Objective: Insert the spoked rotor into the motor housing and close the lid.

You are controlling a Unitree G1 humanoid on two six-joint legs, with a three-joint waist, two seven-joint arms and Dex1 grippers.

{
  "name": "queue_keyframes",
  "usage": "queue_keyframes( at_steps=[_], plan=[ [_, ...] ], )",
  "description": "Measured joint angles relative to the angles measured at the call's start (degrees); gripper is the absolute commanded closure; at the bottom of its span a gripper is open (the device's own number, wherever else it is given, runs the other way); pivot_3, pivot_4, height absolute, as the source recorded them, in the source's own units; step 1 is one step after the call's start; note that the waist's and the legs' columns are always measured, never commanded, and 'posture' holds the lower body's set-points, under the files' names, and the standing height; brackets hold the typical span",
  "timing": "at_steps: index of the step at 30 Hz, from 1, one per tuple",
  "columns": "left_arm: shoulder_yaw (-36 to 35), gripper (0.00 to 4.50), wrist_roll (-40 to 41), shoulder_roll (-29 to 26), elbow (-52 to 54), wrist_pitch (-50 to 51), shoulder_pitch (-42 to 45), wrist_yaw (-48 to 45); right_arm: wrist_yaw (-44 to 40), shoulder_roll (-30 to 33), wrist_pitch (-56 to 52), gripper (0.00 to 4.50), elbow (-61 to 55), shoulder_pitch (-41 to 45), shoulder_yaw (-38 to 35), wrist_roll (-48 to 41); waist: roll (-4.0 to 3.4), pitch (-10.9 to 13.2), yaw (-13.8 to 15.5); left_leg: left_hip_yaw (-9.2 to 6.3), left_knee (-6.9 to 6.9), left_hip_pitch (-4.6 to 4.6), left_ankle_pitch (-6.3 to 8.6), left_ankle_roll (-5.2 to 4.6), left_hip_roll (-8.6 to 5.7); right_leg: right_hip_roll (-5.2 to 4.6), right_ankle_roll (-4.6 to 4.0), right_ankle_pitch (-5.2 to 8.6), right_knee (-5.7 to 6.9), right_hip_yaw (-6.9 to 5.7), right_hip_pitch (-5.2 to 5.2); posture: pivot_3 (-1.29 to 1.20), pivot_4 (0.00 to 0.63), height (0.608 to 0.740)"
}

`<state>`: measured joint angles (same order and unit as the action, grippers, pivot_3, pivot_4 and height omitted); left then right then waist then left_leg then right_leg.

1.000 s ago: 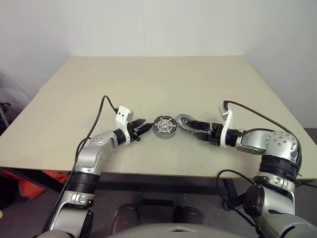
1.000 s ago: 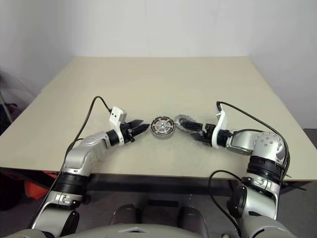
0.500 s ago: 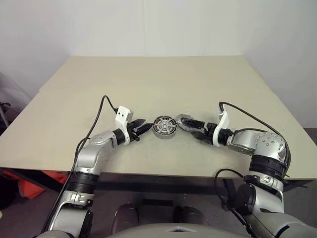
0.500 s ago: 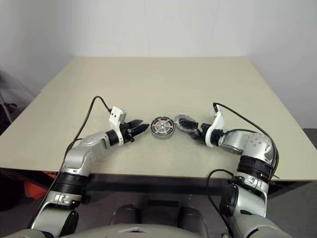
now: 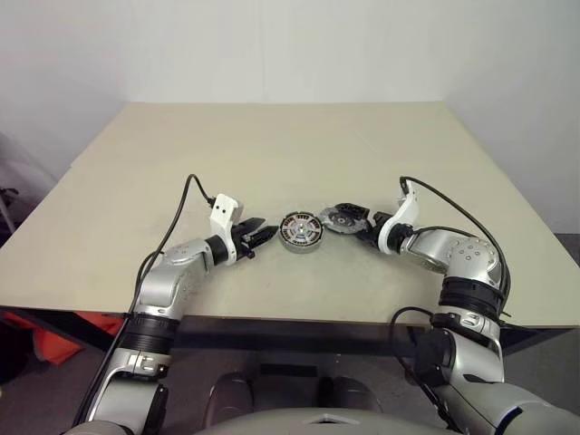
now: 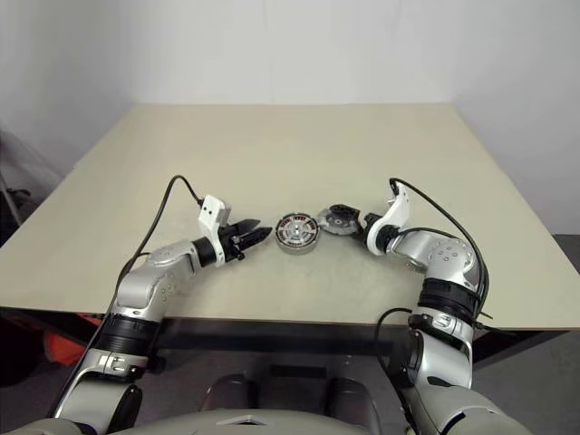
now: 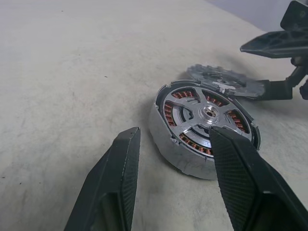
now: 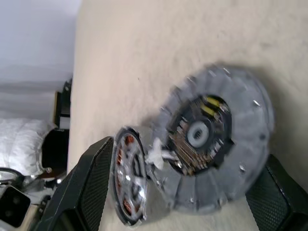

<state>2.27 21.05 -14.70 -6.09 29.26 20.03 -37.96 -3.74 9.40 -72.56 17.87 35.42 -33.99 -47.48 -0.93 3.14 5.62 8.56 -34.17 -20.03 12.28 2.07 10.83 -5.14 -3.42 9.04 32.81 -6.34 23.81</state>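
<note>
Left claw (image 5: 263, 235) rests low over the desk (image 5: 290, 145), its two black fingers (image 7: 120, 173) apart and gripping nothing. The motor housing (image 5: 301, 231) sits on the desk just right of its tips, upright, copper windings showing, with the spoked rotor (image 7: 206, 118) already seated inside it. Just right of the housing and slightly farther lies the lid (image 5: 344, 217), its edge close to the housing; contact cannot be told. Right claw (image 8: 192, 187) stands spread wide, one finger either side of the lid, not clamped on it.
</note>
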Motion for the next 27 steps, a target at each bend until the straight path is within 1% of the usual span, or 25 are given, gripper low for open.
queue_keyframes(
  at_steps=[4, 9, 12, 19, 22, 27],
  plan=[
    [0.08, 2.1, -0.01, -0.01, 0.01, 0.0, 0.0, 0.03, -1.27, -1.11, 0.35, 0.01, 0.08, 1.98, 0.29, -0.68, 0.0, 0.0, 0.0, 0.0, 0.05, -0.02, 0.0, 0.0, 0.0, 0.0, -0.01, 0.0, 0.0, 0.01, 0.04, 0.0, 0.0, 0.74],
    [0.08, 2.1, -0.03, 0.0, 0.08, 0.0, 0.0, 0.17, -3.18, -3.12, -1.09, 0.01, -1.82, 3.22, 1.36, -3.71, -0.01, 0.0, 0.0, 0.01, 0.08, -0.05, 0.01, -0.01, 0.0, 0.0, -0.02, 0.0, 0.01, 0.03, 0.1, 0.0, 0.0, 0.74],
    [0.06, 2.1, -0.03, -0.06, 0.25, 0.0, -0.07, 0.45, -5.12, -3.27, -3.44, 0.01, -5.22, 3.65, 3.08, -6.54, -0.01, 0.0, 0.04, 0.02, 0.07, -0.02, 0.01, 0.0, -0.01, 0.0, -0.02, 0.0, 0.02, 0.06, 0.09, 0.0, 0.0, 0.74],
    [-0.3, 2.1, 0.02, -0.65, 0.3, 0.0, -0.24, 0.9, -8.66, -2.76, -5.89, 0.01, -9.85, 3.75, 7.34, -8.88, -0.01, 0.0, 0.09, 0.02, 0.07, -0.01, -0.04, 0.07, 0.0, 0.0, -0.02, 0.0, 0.04, 0.06, 0.07, 0.0, 0.0, 0.74],
    [-0.59, 2.1, 0.06, -1.03, 0.31, -0.02, -0.24, 0.98, -10.97, -1.35, -3.78, 0.01, -11.64, 2.46, 10.55, -7.9, -0.01, 0.0, 0.16, 0.02, 0.07, -0.02, -0.03, 0.07, -0.01, 0.0, -0.02, 0.0, 0.03, 0.06, 0.07, 0.0, 0.0, 0.74],
    [-0.82, 2.1, 0.16, -1.16, 0.32, -0.03, -0.24, 1.0, -17.32, 1.91, 4.63, 0.01, -14.94, -0.19, 18.45, -2.79, 0.0, 0.0, 0.28, 0.02, 0.08, -0.05, -0.03, 0.06, 0.0, 0.0, -0.01, 0.0, 0.02, 0.06, 0.07, 0.0, 0.0, 0.74]
  ],
)
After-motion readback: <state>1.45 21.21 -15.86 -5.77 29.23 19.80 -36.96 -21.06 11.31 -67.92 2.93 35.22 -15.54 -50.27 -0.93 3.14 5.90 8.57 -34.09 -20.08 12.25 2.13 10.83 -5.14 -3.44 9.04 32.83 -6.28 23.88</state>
